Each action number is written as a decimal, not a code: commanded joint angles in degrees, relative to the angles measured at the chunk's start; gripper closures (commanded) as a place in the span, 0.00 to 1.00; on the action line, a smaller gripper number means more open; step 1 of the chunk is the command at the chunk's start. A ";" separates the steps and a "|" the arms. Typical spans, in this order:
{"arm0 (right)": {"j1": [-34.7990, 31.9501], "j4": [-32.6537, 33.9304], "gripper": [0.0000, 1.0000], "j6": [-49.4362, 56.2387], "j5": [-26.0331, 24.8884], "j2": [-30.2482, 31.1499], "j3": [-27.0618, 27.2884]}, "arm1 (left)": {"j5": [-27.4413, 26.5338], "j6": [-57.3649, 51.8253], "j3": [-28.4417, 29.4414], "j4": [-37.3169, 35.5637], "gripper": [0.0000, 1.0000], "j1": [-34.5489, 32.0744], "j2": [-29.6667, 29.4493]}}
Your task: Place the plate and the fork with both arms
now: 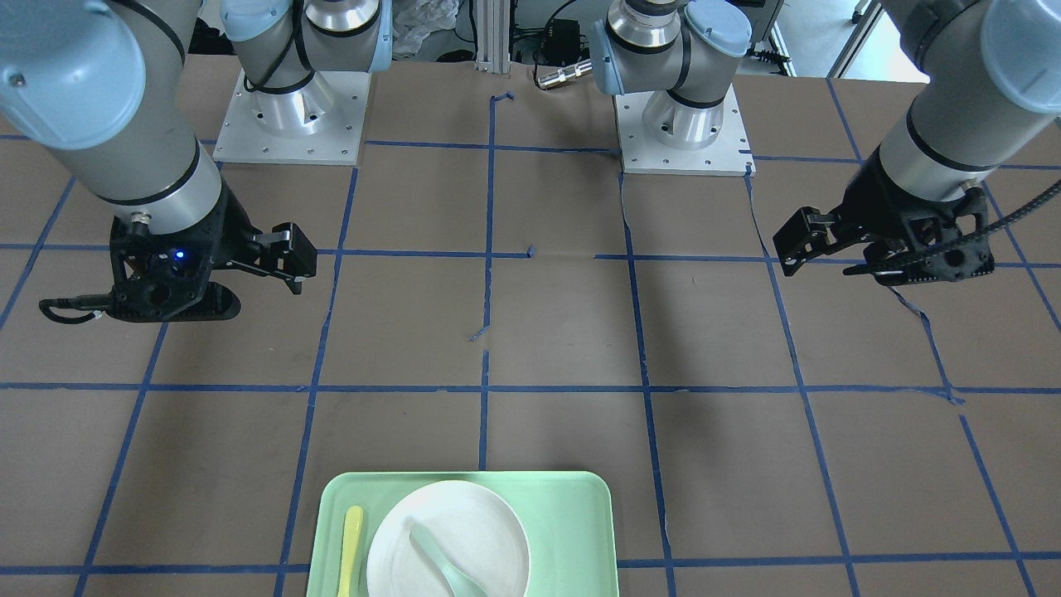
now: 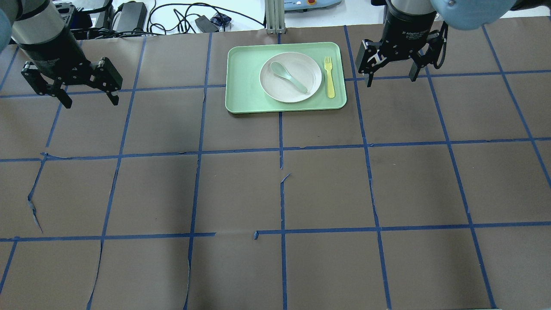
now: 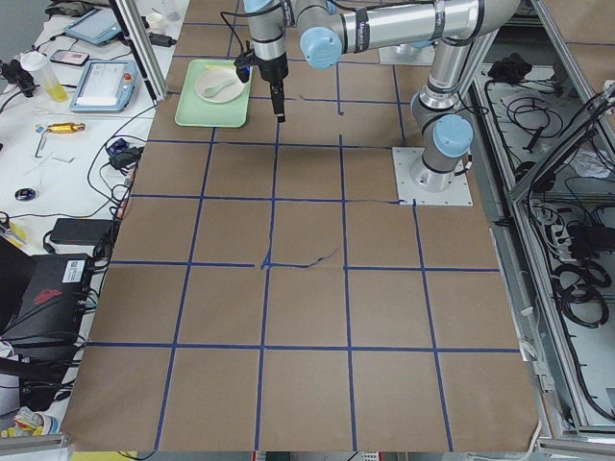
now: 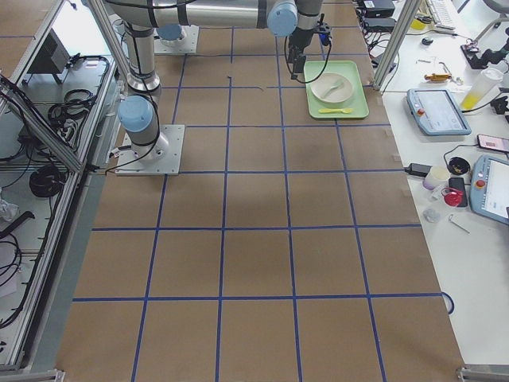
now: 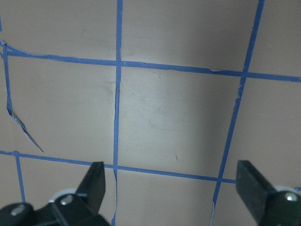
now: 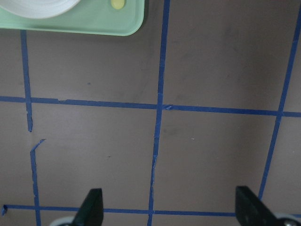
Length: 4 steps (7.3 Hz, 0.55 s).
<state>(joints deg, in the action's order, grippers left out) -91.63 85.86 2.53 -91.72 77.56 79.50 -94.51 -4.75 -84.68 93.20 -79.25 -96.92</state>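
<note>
Table point(image 2: 327, 193): brown paper marked into squares by blue tape, with the tape torn and lifting in places on the near half.
Left gripper point(image 2: 91, 103): hovers above the table on the robot's left, fingers pointing down and spread wide with nothing between them. It is well apart from the tray. Its wrist view shows only paper and tape below.
Right gripper point(image 2: 391, 81): hangs over the table just off the tray's right-hand short edge, fingers down, jaws wide apart and empty. Its wrist view catches the tray's near right corner, the fork's handle end and a sliver of the plate's rim at the top edge.
Tray point(image 2: 245, 86): light green rectangle with rounded corners, lying flat at the far middle of the table, its long sides running left to right.
Fork point(image 2: 329, 77): pale yellow, flat on the tray between the plate and the tray's right edge, just beside the plate. Its long axis runs near to far, parallel to the tray's short sides. The handle end points toward the robot and the tines point away.
Plate point(image 2: 310, 71): round and off-white, flat on the tray, right of the tray's centre.
Spoon point(image 2: 289, 76): grey-green, lying in the plate on a diagonal, with its bowl far-left and its handle near-right.
Beyond the table: black cables point(image 2: 181, 13) and an upright aluminium post point(image 2: 275, 17).
</note>
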 commanded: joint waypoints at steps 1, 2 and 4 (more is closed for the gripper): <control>-0.56 -1.13 0.00 -0.33 0.40 3.81 2.05 | 2.47 -0.08 0.40 0.14 0.00 -0.81 -0.55; -1.78 -2.43 0.00 -0.33 0.40 5.13 2.50 | 5.88 -0.26 -0.21 -0.12 0.00 -1.08 -0.55; -2.67 -2.45 0.00 -3.21 1.97 5.32 2.32 | 6.70 -1.13 -1.27 -0.30 0.00 -1.17 -0.46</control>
<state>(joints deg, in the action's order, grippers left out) -93.64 83.53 1.32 -90.93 82.60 81.74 -88.48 -5.27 -85.35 92.99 -80.30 -97.41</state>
